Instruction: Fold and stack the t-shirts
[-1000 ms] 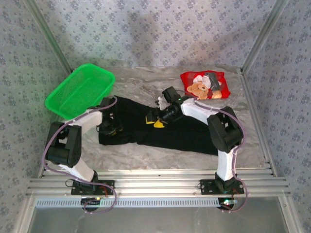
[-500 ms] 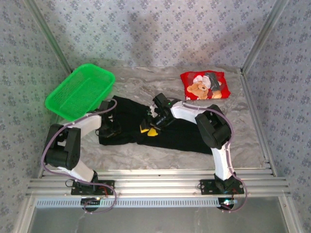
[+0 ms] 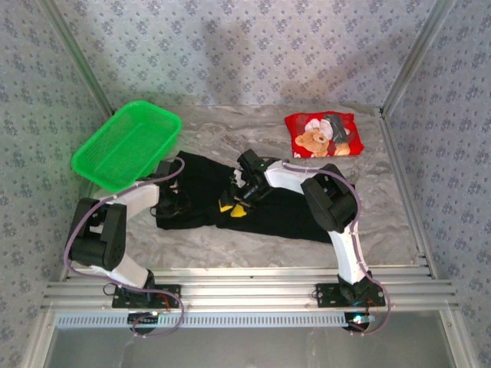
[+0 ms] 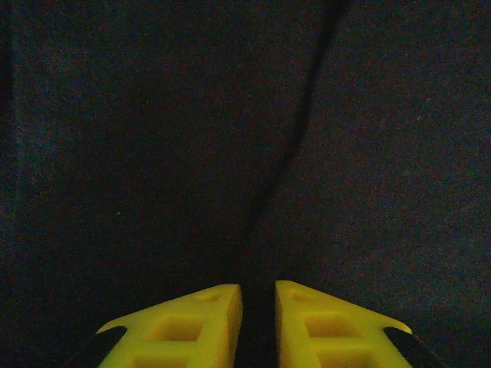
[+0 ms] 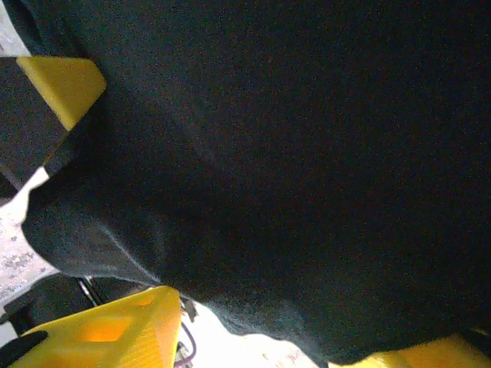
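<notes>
1. Finished work: the red t-shirt [image 3: 321,135], with its teddy-bear print, lies folded to a small square at the far right of the table [image 3: 222,126], well apart from both arms.
2. Work in hand: the black t-shirt [image 3: 288,221] lies in the middle of the table as a long band, rumpled rather than squared; it looks at most partly folded.
3. Left gripper [image 3: 175,205]: set low on the left end of the black t-shirt. In the left wrist view its yellow fingers [image 4: 192,322] stand nearly together, pinching a ridge of the dark cloth.
4. Right gripper [image 3: 232,205]: at the cloth near the middle of the band. In the right wrist view its fingers stand wide apart, left and right, at the edge of the black t-shirt; whether they clamp it cannot be told.
5. Remaining, as judged: fold the black t-shirt to a compact shape, then stack the 2 t-shirts.
6. The green basket [image 3: 92,172] stands at the far left.
</notes>
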Action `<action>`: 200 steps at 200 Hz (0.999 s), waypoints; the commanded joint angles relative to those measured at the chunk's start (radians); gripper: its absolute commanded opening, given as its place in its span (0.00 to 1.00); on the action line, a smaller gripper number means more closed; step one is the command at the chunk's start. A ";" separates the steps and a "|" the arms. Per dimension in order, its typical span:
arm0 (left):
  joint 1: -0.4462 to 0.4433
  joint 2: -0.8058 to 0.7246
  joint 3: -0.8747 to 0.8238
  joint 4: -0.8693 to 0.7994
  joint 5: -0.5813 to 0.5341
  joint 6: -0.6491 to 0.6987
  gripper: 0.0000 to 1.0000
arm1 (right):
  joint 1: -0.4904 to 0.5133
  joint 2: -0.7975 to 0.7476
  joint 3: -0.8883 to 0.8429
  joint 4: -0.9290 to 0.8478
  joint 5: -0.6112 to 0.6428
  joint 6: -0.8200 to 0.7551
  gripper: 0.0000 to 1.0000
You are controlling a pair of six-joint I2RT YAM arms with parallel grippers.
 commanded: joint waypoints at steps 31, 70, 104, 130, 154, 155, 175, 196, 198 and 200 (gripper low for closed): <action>0.018 0.032 -0.053 -0.063 -0.015 0.026 0.19 | -0.008 0.018 0.019 -0.024 -0.007 0.003 0.19; 0.044 0.032 -0.044 -0.098 -0.060 0.046 0.18 | -0.026 -0.034 -0.020 -0.084 -0.004 -0.036 0.12; 0.044 0.034 -0.035 -0.103 -0.075 0.036 0.18 | -0.033 -0.033 -0.029 -0.190 0.001 -0.102 0.02; 0.042 0.035 -0.030 -0.107 -0.089 0.029 0.19 | -0.039 -0.021 -0.029 -0.249 0.028 -0.134 0.03; 0.042 0.038 -0.012 -0.130 -0.130 0.026 0.19 | -0.036 0.004 -0.019 -0.263 0.038 -0.138 0.07; 0.042 0.038 -0.011 -0.132 -0.133 0.026 0.19 | -0.036 0.005 -0.018 -0.264 0.039 -0.139 0.07; 0.047 0.034 0.006 -0.141 -0.133 0.052 0.22 | -0.036 0.014 -0.003 -0.289 0.058 -0.151 0.23; 0.040 -0.017 0.021 -0.094 -0.064 0.044 0.35 | -0.040 -0.014 0.001 -0.280 0.054 -0.158 0.40; 0.038 -0.022 0.024 -0.090 -0.059 0.042 0.37 | -0.040 -0.017 0.002 -0.279 0.052 -0.158 0.41; 0.037 -0.027 0.027 -0.086 -0.054 0.040 0.38 | -0.041 -0.020 0.002 -0.280 0.052 -0.159 0.41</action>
